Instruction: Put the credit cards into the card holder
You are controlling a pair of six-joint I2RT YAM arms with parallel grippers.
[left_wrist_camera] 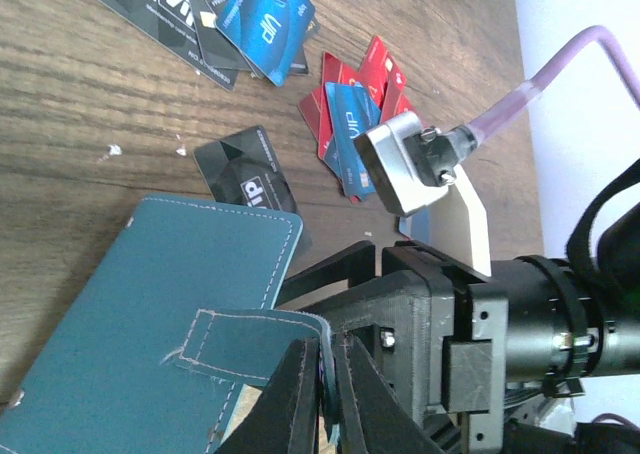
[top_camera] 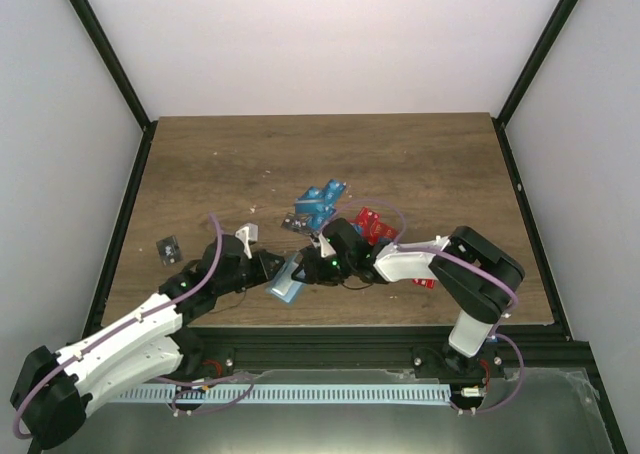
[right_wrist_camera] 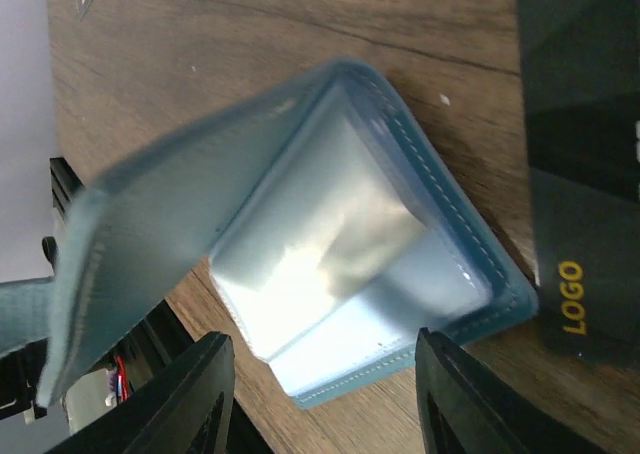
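The teal card holder [top_camera: 288, 279] lies near the table's front edge with its cover lifted. My left gripper [left_wrist_camera: 330, 374] is shut on the holder's stitched strap, seen from the side in the left wrist view above the teal cover [left_wrist_camera: 130, 304]. My right gripper [right_wrist_camera: 325, 394] hovers just over the holder's pale clear pockets [right_wrist_camera: 350, 254], jaws open with nothing between them. Blue credit cards [top_camera: 320, 202] and red ones [top_camera: 375, 226] lie in loose piles behind the grippers. One black card [left_wrist_camera: 250, 169] rests beside the holder.
A lone black card [top_camera: 168, 247] lies far left. A black card marked LOGO [right_wrist_camera: 585, 174] sits behind the holder. The right arm's wrist [left_wrist_camera: 400, 164] and purple cable hang close over the red cards. The front table edge runs just below the holder.
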